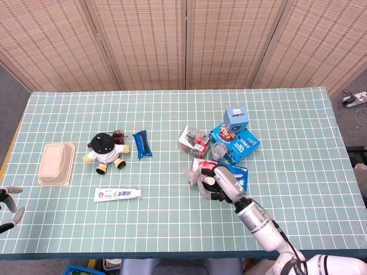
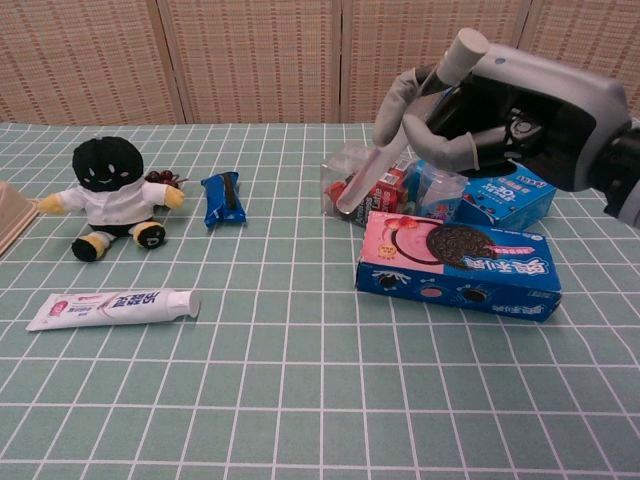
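Note:
My right hand (image 2: 495, 105) hovers just above the far edge of a blue and pink Oreo box (image 2: 455, 265), fingers closed around a clear plastic tube. The tube (image 2: 372, 172) reaches down toward a clear bag of red snacks (image 2: 345, 175). From the head view the right hand (image 1: 217, 181) covers part of the Oreo box (image 1: 239, 172). At the table's near left corner, my left hand (image 1: 8, 201) peeks in with its fingers apart and nothing in it.
A plush doll (image 1: 104, 150) lies beside dark red items (image 1: 118, 136), a blue snack bar (image 1: 142, 144), a toothpaste tube (image 1: 117, 194) and a beige lunch box (image 1: 56, 163). Behind the Oreo box are a clear cup (image 1: 218, 151), a blue carton (image 1: 236, 141) and a small blue box (image 1: 235, 117).

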Robot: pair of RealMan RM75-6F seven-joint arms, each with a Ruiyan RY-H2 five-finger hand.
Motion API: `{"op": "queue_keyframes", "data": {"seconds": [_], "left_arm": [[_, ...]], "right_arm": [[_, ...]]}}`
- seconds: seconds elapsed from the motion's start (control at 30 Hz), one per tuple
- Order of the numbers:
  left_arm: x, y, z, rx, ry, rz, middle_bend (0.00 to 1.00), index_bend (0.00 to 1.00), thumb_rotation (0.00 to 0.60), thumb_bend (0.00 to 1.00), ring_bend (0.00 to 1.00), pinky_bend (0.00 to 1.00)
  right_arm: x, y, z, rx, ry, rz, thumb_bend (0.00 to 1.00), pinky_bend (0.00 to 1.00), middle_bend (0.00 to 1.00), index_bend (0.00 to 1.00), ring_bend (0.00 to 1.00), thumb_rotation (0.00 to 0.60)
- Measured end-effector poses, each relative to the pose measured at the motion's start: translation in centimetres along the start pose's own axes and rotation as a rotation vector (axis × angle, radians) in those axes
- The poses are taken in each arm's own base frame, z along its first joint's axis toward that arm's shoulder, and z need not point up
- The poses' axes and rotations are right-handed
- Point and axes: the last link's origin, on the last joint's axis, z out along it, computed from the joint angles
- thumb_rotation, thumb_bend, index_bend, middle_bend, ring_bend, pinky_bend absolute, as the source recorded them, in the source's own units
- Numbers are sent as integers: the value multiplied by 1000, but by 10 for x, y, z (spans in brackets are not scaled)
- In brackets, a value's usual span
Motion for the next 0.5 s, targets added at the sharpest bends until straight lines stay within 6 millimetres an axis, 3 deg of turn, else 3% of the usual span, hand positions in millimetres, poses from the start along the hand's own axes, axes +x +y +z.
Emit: {"op": "queue_keyframes", "data": {"seconds": [0.5], "left_arm": [[-1,0,1,1,-2,3,627,444,600,325,467,533]], "right_arm": [[41,-12,1,-27,118,10,572,1000,1000,787,1000,600]]}}
